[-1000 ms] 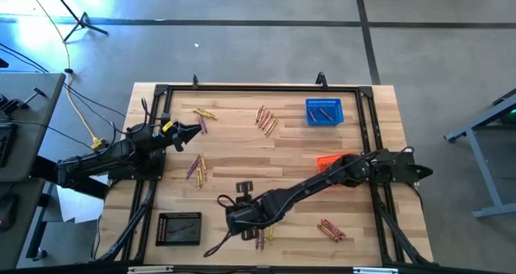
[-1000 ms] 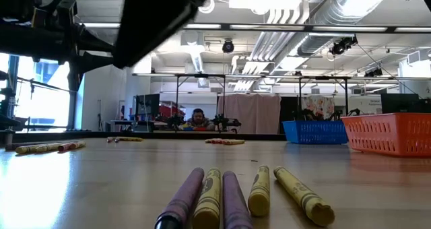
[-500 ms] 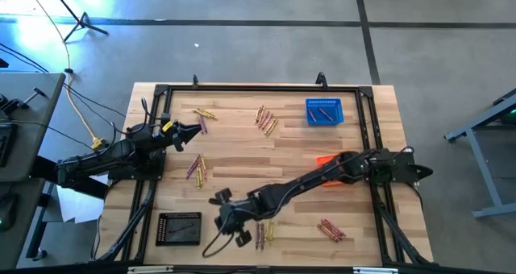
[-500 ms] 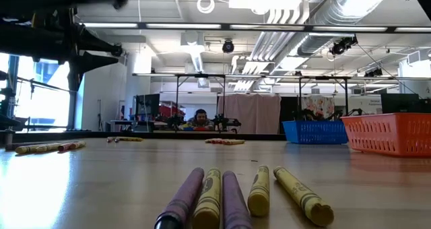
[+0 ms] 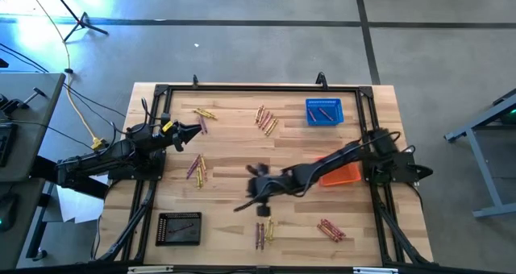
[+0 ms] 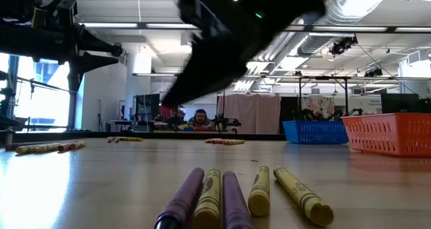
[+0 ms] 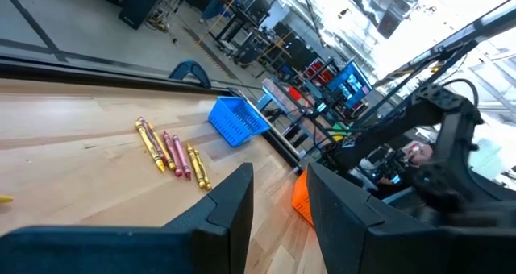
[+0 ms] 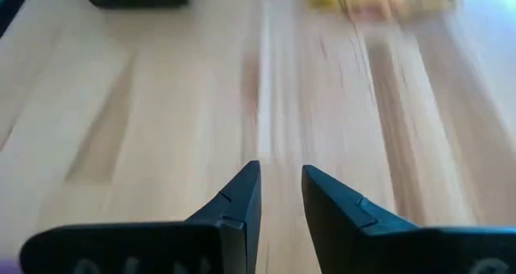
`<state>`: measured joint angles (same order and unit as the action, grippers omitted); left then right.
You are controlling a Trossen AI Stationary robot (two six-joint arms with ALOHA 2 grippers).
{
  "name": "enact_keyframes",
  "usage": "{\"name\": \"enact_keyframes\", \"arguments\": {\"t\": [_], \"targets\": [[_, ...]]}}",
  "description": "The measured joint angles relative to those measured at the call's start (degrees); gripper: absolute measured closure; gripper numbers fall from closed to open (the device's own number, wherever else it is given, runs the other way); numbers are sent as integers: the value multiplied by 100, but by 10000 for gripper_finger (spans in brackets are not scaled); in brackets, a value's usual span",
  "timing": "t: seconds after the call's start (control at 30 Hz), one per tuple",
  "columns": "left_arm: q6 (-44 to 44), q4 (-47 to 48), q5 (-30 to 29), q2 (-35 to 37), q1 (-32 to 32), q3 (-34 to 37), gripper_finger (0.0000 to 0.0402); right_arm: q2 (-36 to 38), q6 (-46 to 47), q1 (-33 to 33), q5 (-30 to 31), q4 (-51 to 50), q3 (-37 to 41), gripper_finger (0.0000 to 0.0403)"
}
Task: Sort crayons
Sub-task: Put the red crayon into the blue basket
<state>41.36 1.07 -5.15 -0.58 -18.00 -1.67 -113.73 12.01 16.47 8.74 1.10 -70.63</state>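
Right end effector, fingers slightly parted and empty, is seen over bare tabletop mid-table, swung away from the black basket, crayons lying near the front edge.

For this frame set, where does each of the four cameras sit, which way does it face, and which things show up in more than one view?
High view: overhead, straight down; both arms, left pincer, right pincer.
Low view: tabletop level, facing the room; crayons nearest, right arm blurred above.
Left wrist view: past its own open fingers across the table.
Right wrist view: down past its own fingers at bare wood.
Shared: blue basket and orange basket in the high, low and left wrist views.
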Motion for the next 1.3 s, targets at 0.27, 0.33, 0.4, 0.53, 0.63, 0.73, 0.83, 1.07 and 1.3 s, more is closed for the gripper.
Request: {"name": "enact_keyframes", "arguments": {"t": [0.27,0.33,0.4,0.53,0.63,0.73,0.83,1.07,1.3], "targets": [[0,-18,-1,-15,0,1,296,1123,3220,242,27,-540,1818,324],[0,1,-4,-17,0,1,296,1324,3968,366,42,-765,2099,324],[0,1,-2,-15,0,0,296,1475,4585,479,78,-1018,2314,324],[0,1,2,-15,0,1,296,1770,5248,660,352,-1351,2485,324],[0,1,1,-15,0,1,296,2026,5350,777,534,-1532,2397,324],[0,1,0,-15,0,1,296,2193,5396,894,595,-1844,2341,324],[0,1,0,-17,0,0,296,2296,5368,954,704,-1900,2267,324],[0,1,0,-17,0,2,296,2424,5473,1203,510,-2323,1970,324],[0,5,0,-17,0,1,296,2426,6349,1742,-515,-3873,1160,324]]}}
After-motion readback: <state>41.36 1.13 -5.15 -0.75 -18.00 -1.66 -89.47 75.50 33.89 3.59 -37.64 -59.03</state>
